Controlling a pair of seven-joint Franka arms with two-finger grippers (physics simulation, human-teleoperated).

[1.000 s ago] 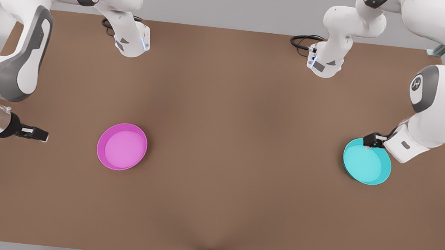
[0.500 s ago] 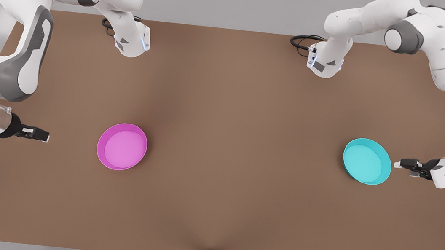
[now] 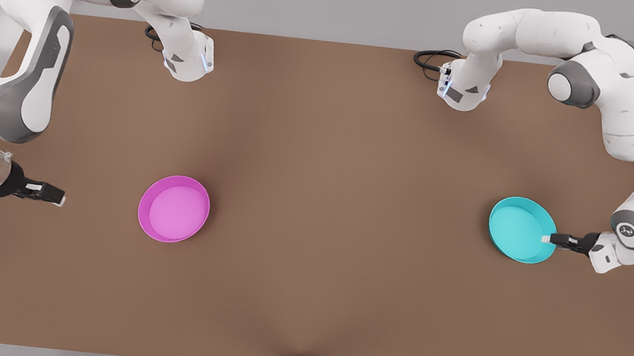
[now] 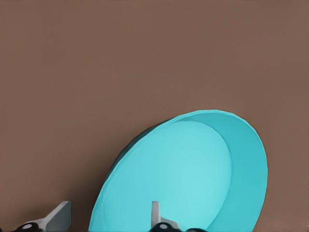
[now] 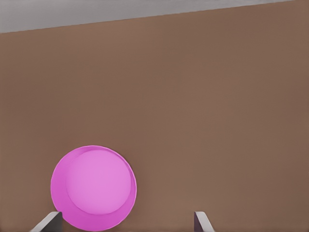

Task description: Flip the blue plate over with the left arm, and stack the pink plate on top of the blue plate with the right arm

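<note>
Straddling round glossy blue plate [image 3: 519,227] rim: left tool [image 3: 545,237] open | right tool [image 3: 61,198] open, waiting, empty

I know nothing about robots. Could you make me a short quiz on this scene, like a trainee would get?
1. True or false: the pink plate is stacked on the blue plate.
2. Which gripper has its fingers on either side of the blue plate's rim? A) left gripper B) right gripper
3. Fill in: both plates lie with their open side facing ____.

Key
1. False: they lie far apart on the table.
2. A. The left wrist view shows one finger over the plate's inside and the other outside the rim. The right gripper waits, open, short of the pink plate.
3. Up.
</note>
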